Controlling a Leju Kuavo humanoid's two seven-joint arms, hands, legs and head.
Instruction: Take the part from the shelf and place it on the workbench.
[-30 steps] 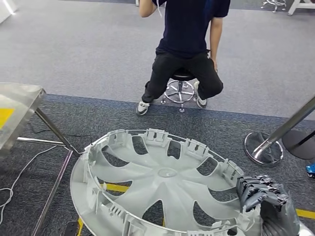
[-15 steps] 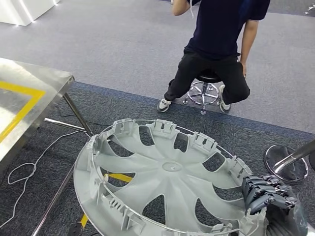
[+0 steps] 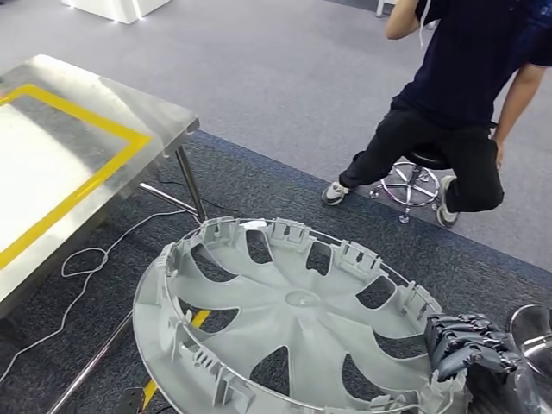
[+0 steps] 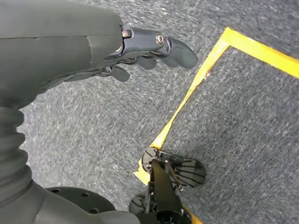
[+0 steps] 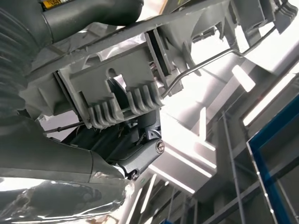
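Right hand (image 3: 466,345) grips large grey plastic wheel cover (image 3: 286,319) at its rim, lower frame.
Left hand (image 4: 141,51) empty, fingers apart; steel table (image 3: 72,164) upper left.

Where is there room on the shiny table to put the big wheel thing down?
The workbench top looks bare inside its yellow tape border, the widest free patch. The right hand holds the wheel cover by its rim. Under the bench it's crowded: metal legs and a loose cable.
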